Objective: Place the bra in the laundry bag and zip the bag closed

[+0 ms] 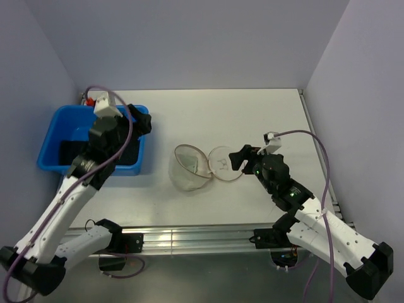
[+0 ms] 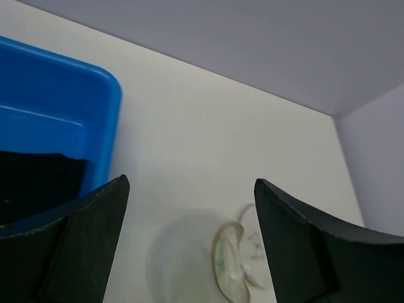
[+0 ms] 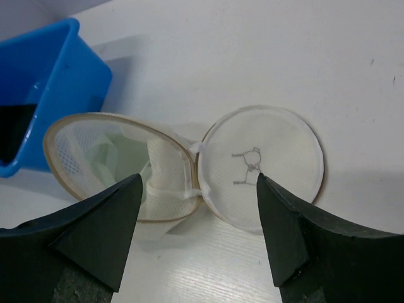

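Two wide-open, empty pincers: left pincer [image 2: 190, 183] by blue tub [image 2: 57, 95], right pincer [image 3: 199, 180] above laundry bag [image 3: 66, 154] on bench [image 3: 252, 63]; open lid [image 3: 278, 142], bra [image 3: 123, 158] inside.

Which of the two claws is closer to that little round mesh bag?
Right. The right gripper is just beside the laundry bag, at its open lid; the left gripper is farther off, above the blue tub.

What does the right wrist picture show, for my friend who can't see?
A round mesh laundry bag lies open on a white table, lid flopped flat to the right, pale fabric, likely the bra, inside. The right hand stands open in front, black fingers apart; a blue tub sits upper left.
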Robot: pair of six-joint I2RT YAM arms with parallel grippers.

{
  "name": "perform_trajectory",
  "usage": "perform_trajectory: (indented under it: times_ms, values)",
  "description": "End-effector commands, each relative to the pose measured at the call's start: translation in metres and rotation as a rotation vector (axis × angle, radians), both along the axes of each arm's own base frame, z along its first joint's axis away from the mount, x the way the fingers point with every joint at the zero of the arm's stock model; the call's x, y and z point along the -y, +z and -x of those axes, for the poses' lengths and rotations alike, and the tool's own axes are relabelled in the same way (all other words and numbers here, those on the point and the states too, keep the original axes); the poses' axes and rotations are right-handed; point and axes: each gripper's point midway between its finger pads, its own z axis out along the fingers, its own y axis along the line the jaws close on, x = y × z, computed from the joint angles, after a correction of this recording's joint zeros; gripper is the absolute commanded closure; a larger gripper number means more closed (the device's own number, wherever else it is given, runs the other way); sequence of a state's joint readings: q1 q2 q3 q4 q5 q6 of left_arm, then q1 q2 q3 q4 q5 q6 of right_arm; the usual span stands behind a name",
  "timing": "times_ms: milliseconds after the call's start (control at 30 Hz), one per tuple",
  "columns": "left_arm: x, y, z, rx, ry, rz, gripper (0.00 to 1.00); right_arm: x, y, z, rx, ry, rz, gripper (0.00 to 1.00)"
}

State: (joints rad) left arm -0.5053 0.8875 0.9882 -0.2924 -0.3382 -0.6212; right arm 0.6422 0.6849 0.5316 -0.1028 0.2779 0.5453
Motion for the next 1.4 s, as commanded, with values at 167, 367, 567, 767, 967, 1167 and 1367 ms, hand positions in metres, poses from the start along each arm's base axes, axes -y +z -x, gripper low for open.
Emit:
perform_trajectory:
  times_ms: [167, 367, 567, 767, 967, 1167, 1367]
  values:
    - [-0.081, -0.069, -0.076, -0.388, 0.097, -0.233, 0.13, -0.01, 0.0, 0.011, 0.07, 0.1, -0.037, 0.21]
    - [-0.14, -0.144, -0.101, -0.573, 0.239, -0.23, 0.13, -0.012, 0.007, 0.017, 0.094, 0.131, -0.057, 0.21]
    - [-0.178, -0.206, -0.124, -0.725, 0.342, -0.237, 0.11, -0.011, 0.014, 0.021, 0.122, 0.14, -0.076, 0.22]
    - [-0.192, -0.255, -0.13, -0.839, 0.36, -0.225, 0.09, -0.015, 0.011, 0.022, 0.11, 0.161, -0.069, 0.22]
    - [-0.197, -0.281, -0.138, -0.889, 0.362, -0.235, 0.16, -0.021, 0.008, 0.023, 0.092, 0.192, -0.066, 0.23]
    - [-0.199, -0.294, -0.143, -0.894, 0.366, -0.234, 0.54, -0.019, 0.01, 0.022, 0.098, 0.182, -0.064, 0.23]
    - [-0.202, -0.302, -0.143, -0.914, 0.372, -0.25, 1.0, -0.016, 0.016, 0.023, 0.12, 0.171, -0.072, 0.24]
